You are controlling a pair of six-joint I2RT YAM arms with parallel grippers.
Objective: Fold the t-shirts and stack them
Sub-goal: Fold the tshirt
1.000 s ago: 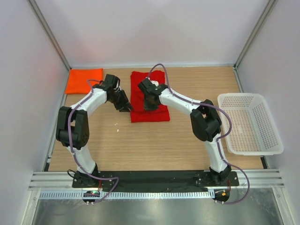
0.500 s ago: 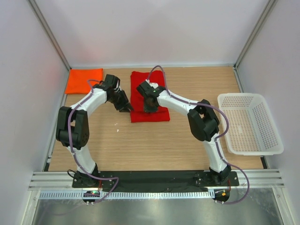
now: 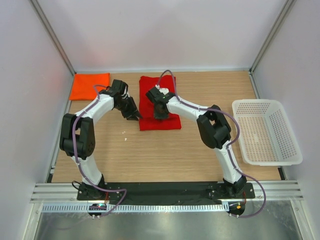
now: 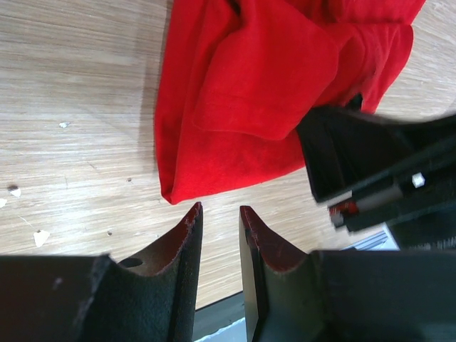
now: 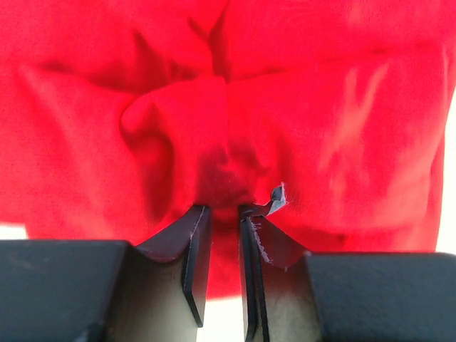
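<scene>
The red t-shirt (image 3: 171, 122) lies mid table (image 3: 165, 150), the orange t-shirt (image 3: 90, 86) far-left; right fingers (image 5: 199, 242) are slightly open over a red pucker, while left fingers (image 4: 182, 242), slightly apart and empty beside its near corner, should grip that corner squarely before folding.

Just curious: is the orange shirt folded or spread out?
Folded: the orange shirt lies as a small flat rectangle, no sleeves showing.

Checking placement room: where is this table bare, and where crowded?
Bare wood lies between the red t-shirt and the basket, and from that shirt to the near edge. Crowded: the left hand and right hand at that shirt.
</scene>
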